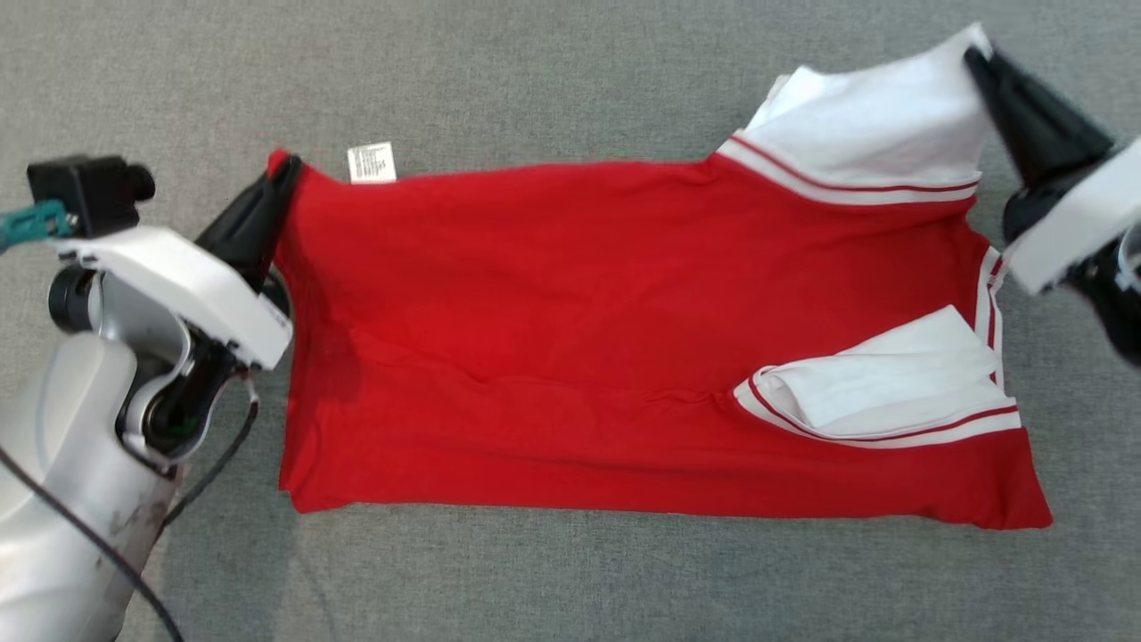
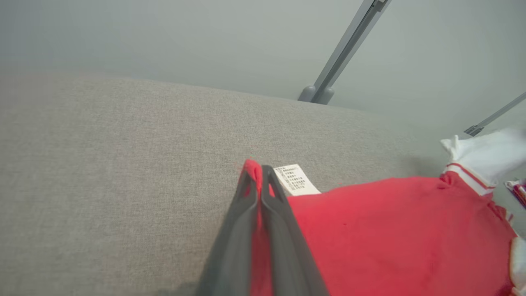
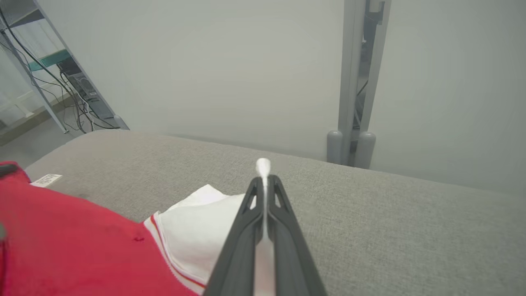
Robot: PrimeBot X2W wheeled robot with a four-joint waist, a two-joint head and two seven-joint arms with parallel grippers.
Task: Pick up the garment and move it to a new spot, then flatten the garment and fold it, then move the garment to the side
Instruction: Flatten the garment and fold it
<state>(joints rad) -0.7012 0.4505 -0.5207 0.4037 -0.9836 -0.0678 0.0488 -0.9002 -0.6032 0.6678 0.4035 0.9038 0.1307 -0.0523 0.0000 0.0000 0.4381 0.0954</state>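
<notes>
A: Are both gripping?
B: Yes. The left gripper (image 1: 283, 171) is clamping the garment (image 1: 579, 312) at its red corner, the right gripper (image 1: 976, 55) is pinching the white sleeve (image 1: 874, 116); cloth is lying between them.
A: I'm advising an even, low outward pull, matching tension.

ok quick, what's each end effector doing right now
left end effector: closed, holding a red corner of the garment
right end effector: closed, holding the garment's white sleeve
</notes>
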